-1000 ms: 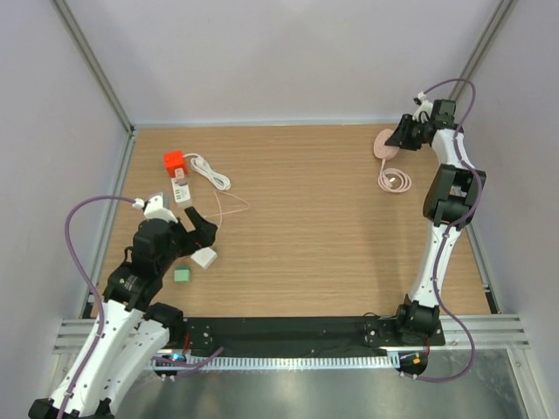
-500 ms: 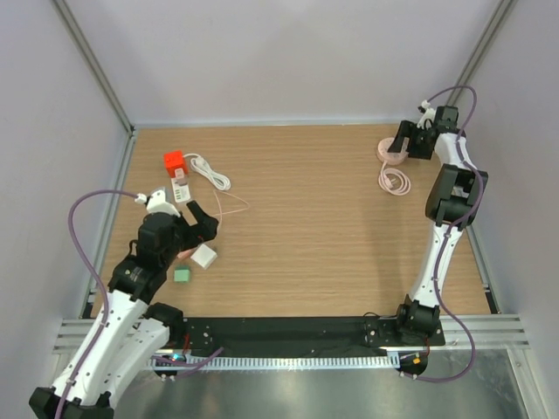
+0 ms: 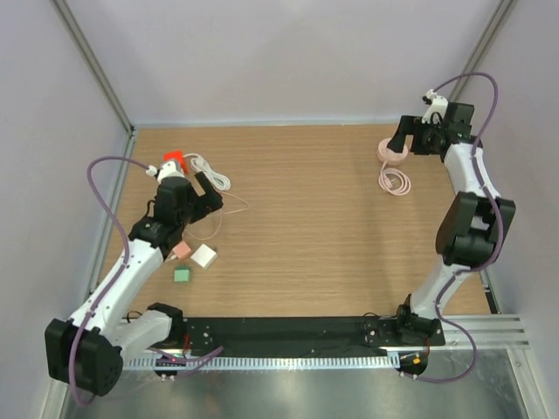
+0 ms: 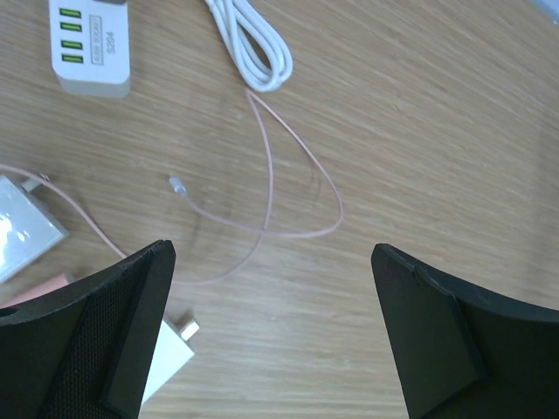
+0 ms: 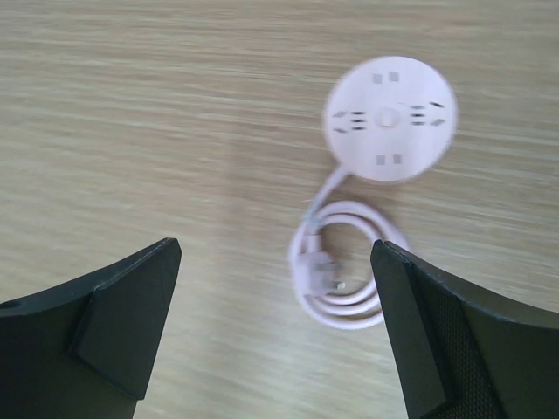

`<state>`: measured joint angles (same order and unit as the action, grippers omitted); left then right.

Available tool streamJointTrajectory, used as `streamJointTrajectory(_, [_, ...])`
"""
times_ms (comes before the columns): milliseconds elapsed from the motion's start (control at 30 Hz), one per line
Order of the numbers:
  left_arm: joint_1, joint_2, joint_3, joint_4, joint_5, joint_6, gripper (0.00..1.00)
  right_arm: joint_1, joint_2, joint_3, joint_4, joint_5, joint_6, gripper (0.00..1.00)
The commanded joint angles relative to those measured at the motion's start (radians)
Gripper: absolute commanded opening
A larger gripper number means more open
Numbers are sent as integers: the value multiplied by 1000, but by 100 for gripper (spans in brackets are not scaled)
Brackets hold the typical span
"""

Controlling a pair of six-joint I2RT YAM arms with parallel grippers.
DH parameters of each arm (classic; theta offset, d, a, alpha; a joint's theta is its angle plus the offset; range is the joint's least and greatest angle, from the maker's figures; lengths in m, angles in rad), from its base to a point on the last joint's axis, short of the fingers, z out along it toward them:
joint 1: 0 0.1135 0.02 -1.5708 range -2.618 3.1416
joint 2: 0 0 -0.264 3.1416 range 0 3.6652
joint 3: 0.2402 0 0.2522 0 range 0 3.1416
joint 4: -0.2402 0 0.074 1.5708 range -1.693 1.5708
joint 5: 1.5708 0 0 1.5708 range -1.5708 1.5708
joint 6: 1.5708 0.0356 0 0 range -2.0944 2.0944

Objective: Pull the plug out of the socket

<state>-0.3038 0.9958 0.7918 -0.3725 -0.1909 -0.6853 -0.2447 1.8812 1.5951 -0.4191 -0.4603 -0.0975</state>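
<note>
Plug (image 4: 33, 183) is what I am judging the piece at the orange socket block to be. The thin pink cable is only passing by a glossy white adapter (image 4: 22, 229) toward the left edge of the bench (image 3: 306, 227), a little farther in than the green block (image 3: 182, 274) and a loose pronged white charger (image 4: 170, 353).

I am holding the left gripper (image 4: 271, 250) above this clutter with its fingers spread wide and nothing between them, probably so the wrist camera is taking in the whole tangle. The adapter is lying outside the gap, past the finger on the left of that view.

Farther on, a four-port USB charger (image 4: 92, 44) and a coiled white cable (image 4: 253, 52) are resting. Beyond them the orange block (image 3: 175, 159) is sitting toward the far left corner, half hidden by the arm. I cannot tell whether anything is plugged into it.

At the far right corner the right gripper (image 5: 275, 246) is hovering, equally wide open and empty, over a round socket (image 5: 389, 118). Its face is showing bare slots and its cord (image 5: 336, 271) is lying coiled beside it, so I am judging the pull belongs on the left.
</note>
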Motion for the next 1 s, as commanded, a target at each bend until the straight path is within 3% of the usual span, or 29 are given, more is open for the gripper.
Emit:
streamJointTrajectory(0, [70,108,70,93,-2,-10,100,70,-177,-136,68,-161,-34,100])
streamJointTrajectory(167, [212,280,177,132,109,-22,100,221,-391,-273,14,-261,-21,100])
streamJointTrajectory(333, [330,502,331,95,139,7,93,343,-490,-340,-21,-386,60,100])
streamJointTrajectory(467, [348,651,472,-8,107,85,91,358,-553,-455,84,-437,133,99])
streamJointTrajectory(633, [348,793,638,-85,28,170,84,358,-573,-520,100,-434,102,99])
streamJointTrajectory(967, [347,949,779,-177,-36,243,69,343,-571,-523,100,-456,84,99])
